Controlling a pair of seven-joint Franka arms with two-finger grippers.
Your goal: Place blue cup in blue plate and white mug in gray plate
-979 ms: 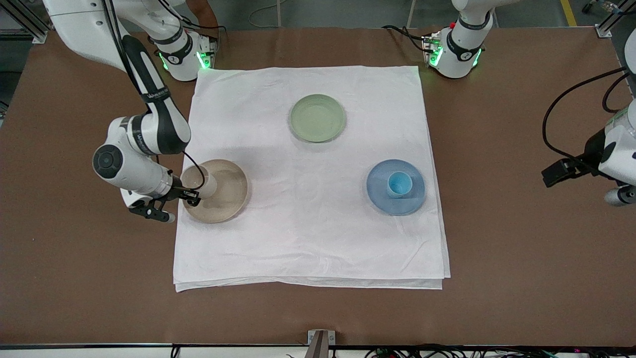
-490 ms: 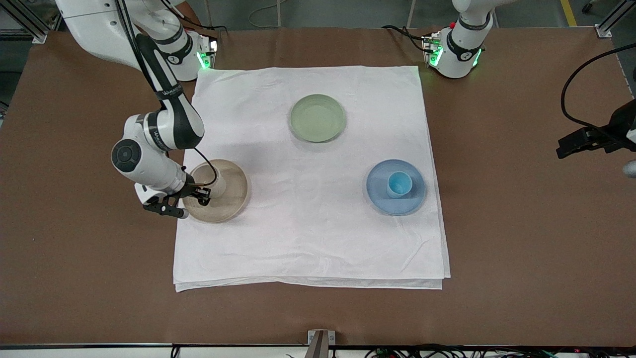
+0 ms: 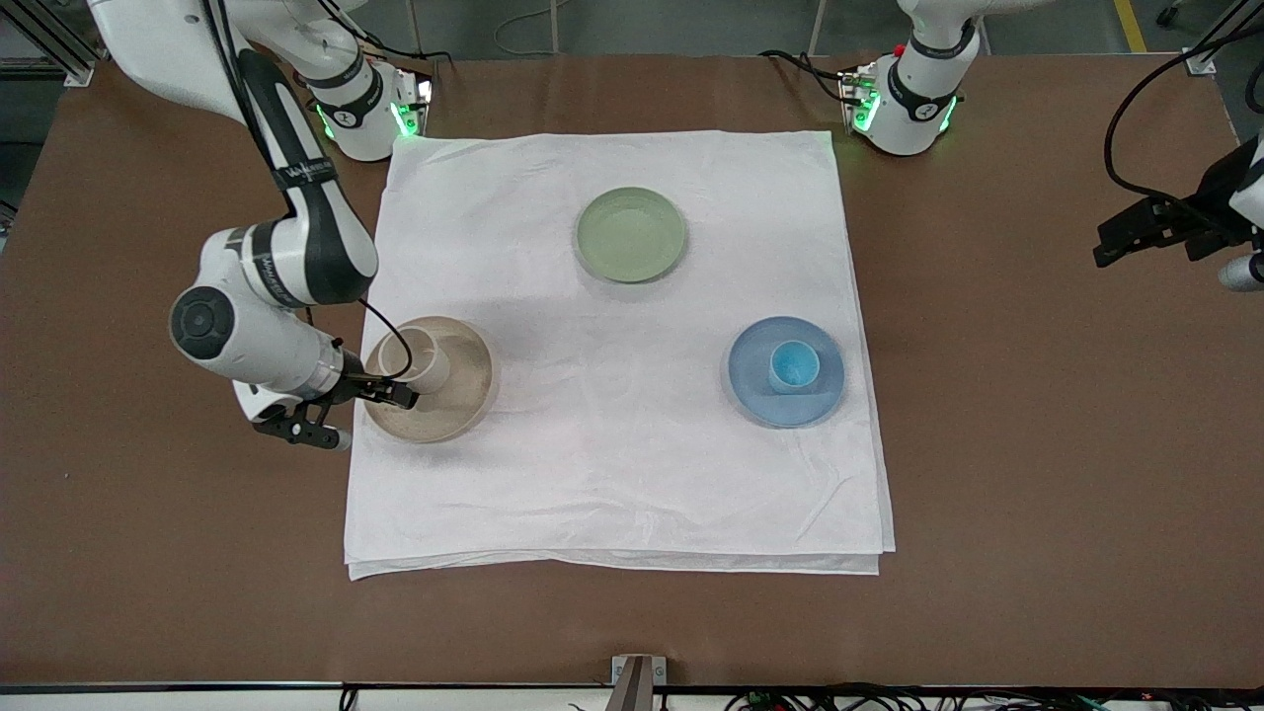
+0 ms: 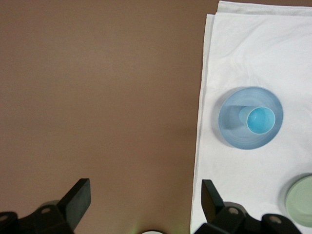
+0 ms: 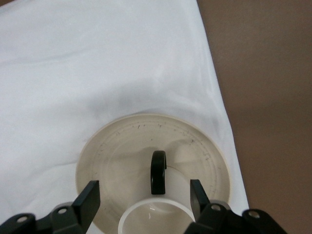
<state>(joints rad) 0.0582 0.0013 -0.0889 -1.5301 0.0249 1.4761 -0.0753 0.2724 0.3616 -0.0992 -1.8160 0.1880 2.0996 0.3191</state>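
Your right gripper (image 3: 390, 393) sits low at the white mug (image 3: 423, 361), which stands upright on the gray plate (image 3: 464, 395), toward the right arm's end of the white cloth (image 3: 612, 474). In the right wrist view the fingers (image 5: 89, 199) are spread wide, one on each side of the mug's rim, touching neither side; the black handle (image 5: 158, 171) points away from the gripper, along the line between the fingers. Judgement: the mug looks released, so the coming move is a clean pull away along that line, clear of the rim.

The blue cup (image 3: 793, 365) stands upright in the blue plate (image 3: 760, 395), toward the left arm's end. Your left gripper (image 4: 144, 202) waits over bare brown table (image 3: 1037, 474), fingers wide, holding nothing.

A pale green plate (image 3: 631, 234) lies farther from the front camera, between the two. Cloth lies flat, with open room around both plates.
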